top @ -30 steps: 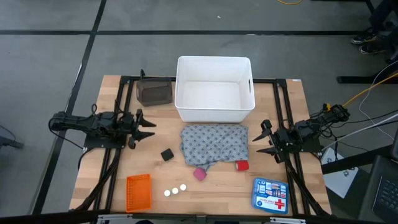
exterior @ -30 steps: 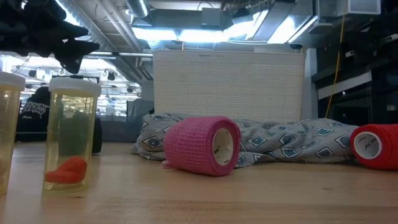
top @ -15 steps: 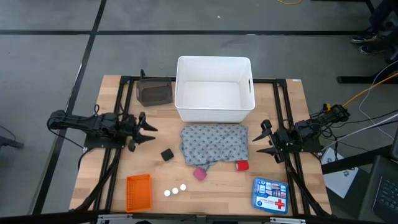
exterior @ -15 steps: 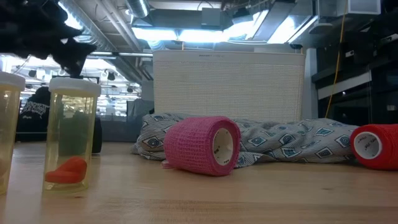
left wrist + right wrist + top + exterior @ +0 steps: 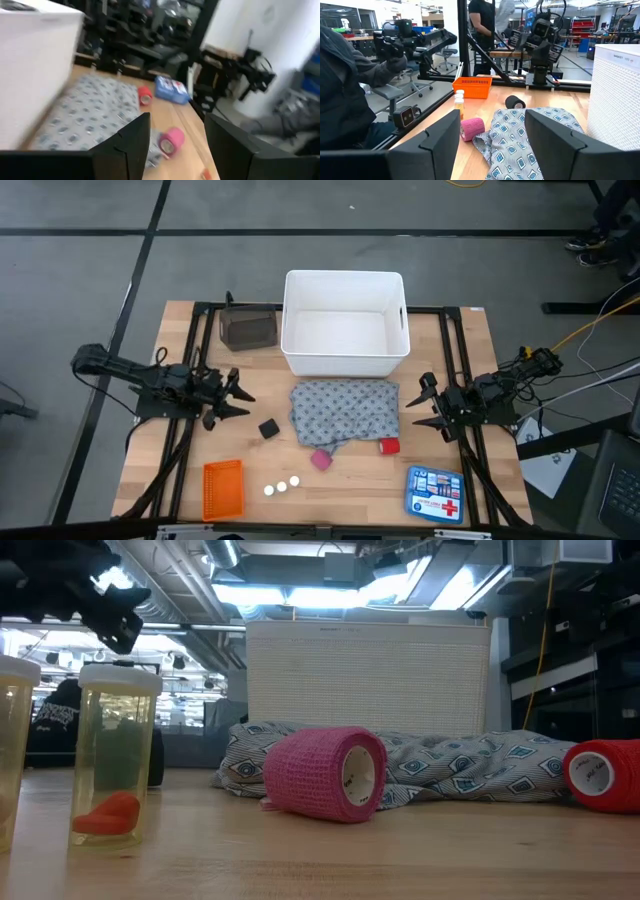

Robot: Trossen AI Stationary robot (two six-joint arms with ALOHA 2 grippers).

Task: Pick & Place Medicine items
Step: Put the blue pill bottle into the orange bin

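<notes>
- Left gripper (image 5: pixel 237 394) hangs over the wooden table's (image 5: pixel 160 460) left side, arm stretched in from the left edge, fingers pointing toward the small black roll (image 5: pixel 268 429); jaws stand apart, nothing between them.
- Right gripper (image 5: pixel 424 404) waits at the right side, just beside the cloth's edge, jaws spread wide and empty.
- Grey dotted cloth (image 5: pixel 344 412) lies crumpled at centre, just in front of the white rectangular plastic bin (image 5: pixel 345 326).
- Pink bandage roll (image 5: pixel 321 460) touches the cloth's front edge; red bandage roll (image 5: pixel 389 446) sits at its front right corner.
- Three white-capped vials sit in a row near the front edge, beside an orange mesh basket (image 5: pixel 223 488).
- Blue first-aid pouch (image 5: pixel 435 493) lies at front right; a dark translucent container (image 5: pixel 248 330) stands left of the bin.
- Low view: the left gripper is only a dark shape at the upper left corner. The amber vials (image 5: pixel 116 755) there seem to match the white dots seen from above.
- Left wrist view is blurred; cloth, bin and rolls are only roughly readable.
</notes>
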